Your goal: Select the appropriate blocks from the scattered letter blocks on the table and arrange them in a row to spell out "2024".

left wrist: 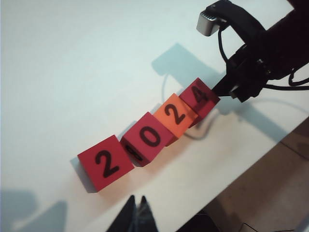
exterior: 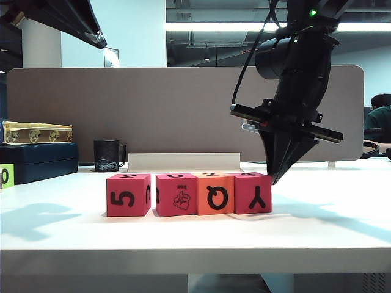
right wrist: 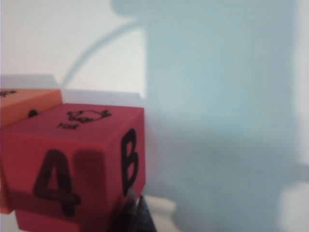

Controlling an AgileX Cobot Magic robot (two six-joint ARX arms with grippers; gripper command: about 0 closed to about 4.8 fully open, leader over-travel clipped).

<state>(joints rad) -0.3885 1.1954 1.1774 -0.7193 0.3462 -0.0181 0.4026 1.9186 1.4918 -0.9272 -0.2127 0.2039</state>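
Hands (left wrist: 136,205) (right wrist: 133,212) closed, mug (exterior: 107,155) contents unseen

Three pink-red blocks (left wrist: 145,140), one orange block (left wrist: 176,115), black digits

The exterior view sits low at the counter (exterior: 317,232) front edge, looking level at the row of blocks (exterior: 189,194) and the divider panel (exterior: 183,110) behind. The left wrist view looks down from well above, taking in the whole row (left wrist: 149,140) and the right claw (left wrist: 218,87). The right wrist view is pressed close to the end block (right wrist: 72,164), which all three views share.
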